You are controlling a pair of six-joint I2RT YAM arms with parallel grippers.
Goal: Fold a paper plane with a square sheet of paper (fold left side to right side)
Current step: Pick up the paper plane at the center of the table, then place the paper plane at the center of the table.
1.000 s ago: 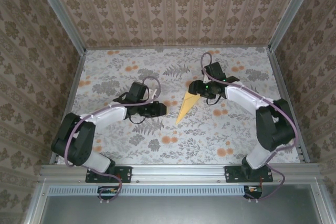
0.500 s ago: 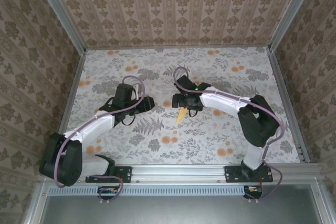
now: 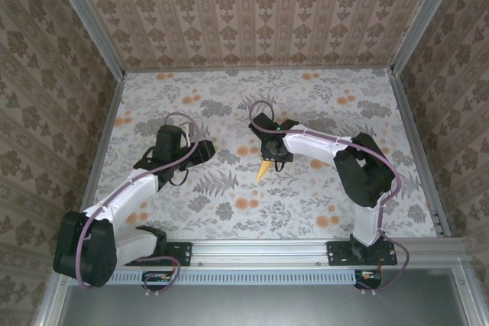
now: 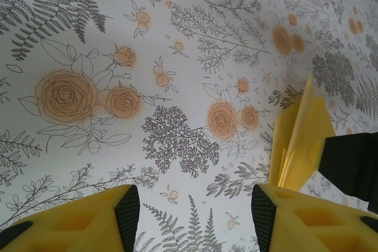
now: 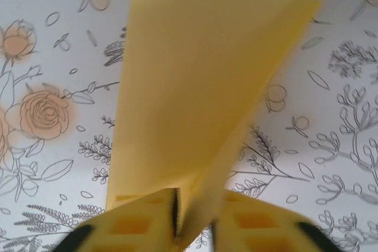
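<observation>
The paper plane (image 3: 263, 170) is a slim pale-yellow folded dart near the middle of the flowered table, its point toward the near edge. My right gripper (image 3: 272, 155) is over its wide end and is closing on it. In the right wrist view the folded paper (image 5: 201, 87) runs up from between the closing yellow fingers (image 5: 139, 225). My left gripper (image 3: 206, 150) is a short way left of the plane, open and holding nothing. In the left wrist view the left gripper (image 4: 192, 208) frames bare tabletop, with the plane (image 4: 301, 146) standing to the right.
The table (image 3: 191, 211) has a floral cloth with orange flower blotches (image 3: 246, 204). Patterned walls and metal rails (image 3: 103, 150) enclose it on three sides. The right arm's black gripper body (image 4: 353, 163) sits just beyond the plane in the left wrist view.
The right gripper moved left and nearer, over the plane's wide end, and began closing on it. The left arm drew back to the left, and its jaws opened wider.
</observation>
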